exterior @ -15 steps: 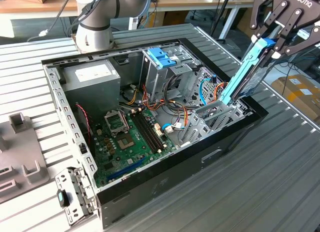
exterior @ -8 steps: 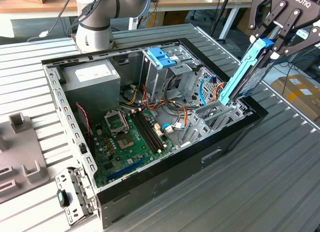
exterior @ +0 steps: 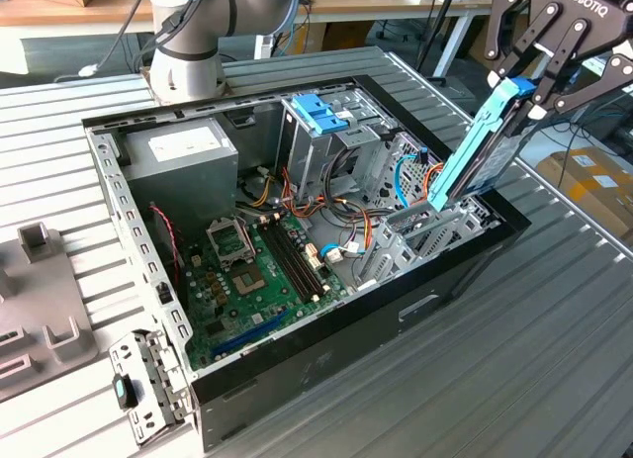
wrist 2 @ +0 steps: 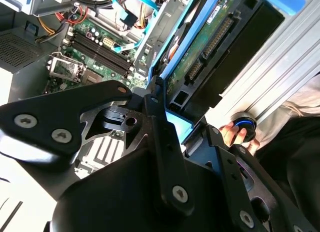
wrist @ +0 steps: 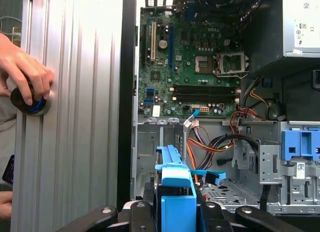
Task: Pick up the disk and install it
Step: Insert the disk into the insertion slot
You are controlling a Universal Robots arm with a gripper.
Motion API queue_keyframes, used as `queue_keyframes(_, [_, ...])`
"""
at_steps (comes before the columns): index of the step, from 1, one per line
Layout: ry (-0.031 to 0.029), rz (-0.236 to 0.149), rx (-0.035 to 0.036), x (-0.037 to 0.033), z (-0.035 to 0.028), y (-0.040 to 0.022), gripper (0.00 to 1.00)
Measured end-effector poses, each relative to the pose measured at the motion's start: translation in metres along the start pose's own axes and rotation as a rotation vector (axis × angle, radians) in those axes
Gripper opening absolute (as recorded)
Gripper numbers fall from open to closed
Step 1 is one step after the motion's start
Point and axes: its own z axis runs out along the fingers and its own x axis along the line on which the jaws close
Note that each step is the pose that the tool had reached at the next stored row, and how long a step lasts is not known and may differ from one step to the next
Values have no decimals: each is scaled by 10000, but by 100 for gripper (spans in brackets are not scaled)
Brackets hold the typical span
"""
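The gripper [exterior: 531,94] is clenched on the disk [exterior: 477,149], its black fingers pinching the upper end across the blue rails. The disk hangs steeply tilted over the computer case [exterior: 396,315]. Its lower end dips toward the metal drive bay [exterior: 435,235] in the case's corner on the exterior view's right. I cannot tell whether that lower end touches the bay.

The disk looks like a stiff, flat slab: grey metal body, bare circuit board and connector on one face, smooth blue plastic rails along its long edges. I judge it fairly heavy for its size, rigid, and sensitive to knocks. The plastic rails are probably a little slippery and springy, so the hold belongs on the rails or the solid edges, away from the board and connector.

Inside the case lies a green motherboard [exterior: 262,270] with dark memory slots, and loose orange, red and blue cables [exterior: 346,245] run beside the bay. The case sits on a ribbed aluminium table [exterior: 524,369]. Just outside the case, a person's hand [wrist: 26,71] rests on a round black knob [wrist: 31,104].
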Motion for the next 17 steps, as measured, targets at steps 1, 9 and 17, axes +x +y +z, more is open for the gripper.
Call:
queue_keyframes(1, [-10,26,0,0,1,8,37])
queue_keyframes(9, [-394,293,8,9,15,68,37])
queue_keyframes(17, [-404,295,8,28,46,114,37])
